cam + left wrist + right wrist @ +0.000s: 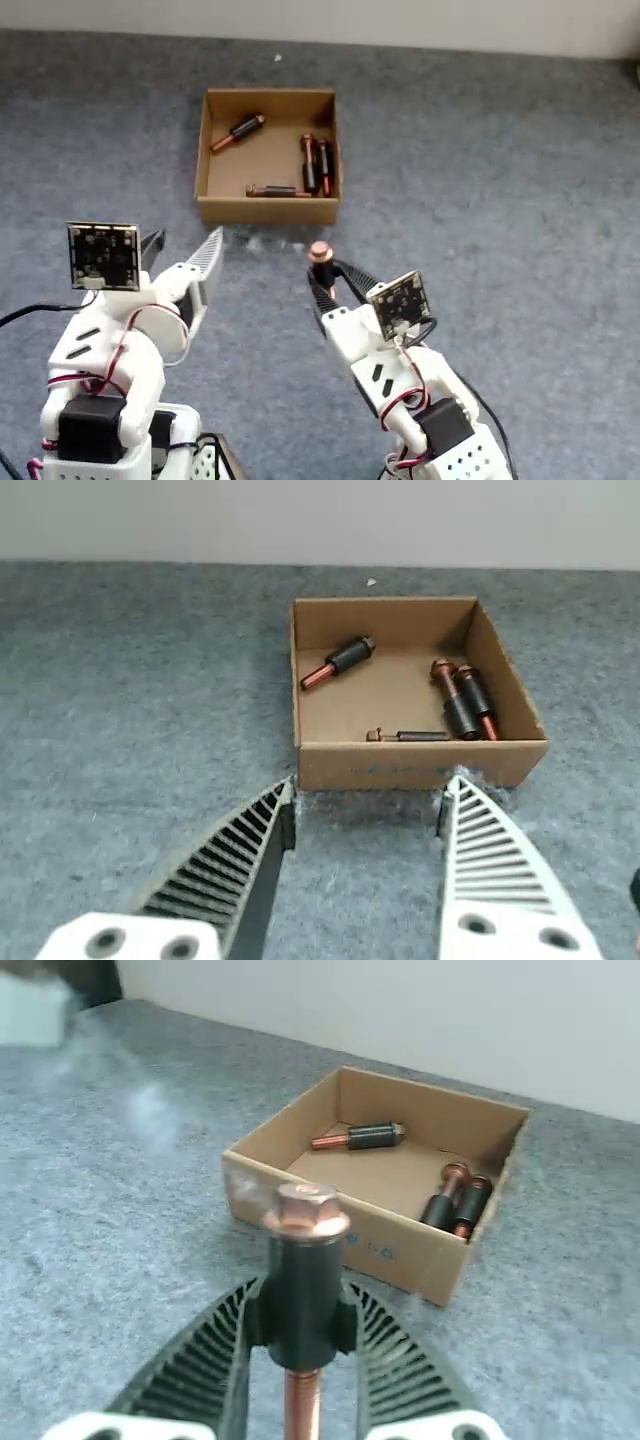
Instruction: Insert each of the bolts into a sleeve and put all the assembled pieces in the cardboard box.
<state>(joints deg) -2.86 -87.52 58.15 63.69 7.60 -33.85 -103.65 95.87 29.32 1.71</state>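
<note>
My right gripper (300, 1325) is closed on a sleeve (300, 1295), with the two black fingers (215, 1360) pressing on its sides. The sleeve stands upright and a bolt (305, 1210) goes through it. The copper head sits on top, and the shank comes out below, between the fingers. This arm reaches forward from its base at the near right, with the wrist low and the fingers pointing toward the box (268, 211). The sleeve and bolt are above the carpet (500, 180), just near of the box's near wall, toward its right corner. They do not touch the box.

My left gripper (370, 800) is wide open and holds nothing. Its white ribbed fingers point far, toward the box, and the tips are spread well apart. They are near of the box's near left corner and do not touch the cardboard. This arm rises from its base at the near left, and the wrist is bent forward over the carpet.

The box stands on the carpet, far of both grippers. Four pieces lie in it. A slanted one (238, 131) is at the far left. A pair (309, 163) lies side by side along the right wall. A thin one (272, 190) lies flat along the near wall.
</note>
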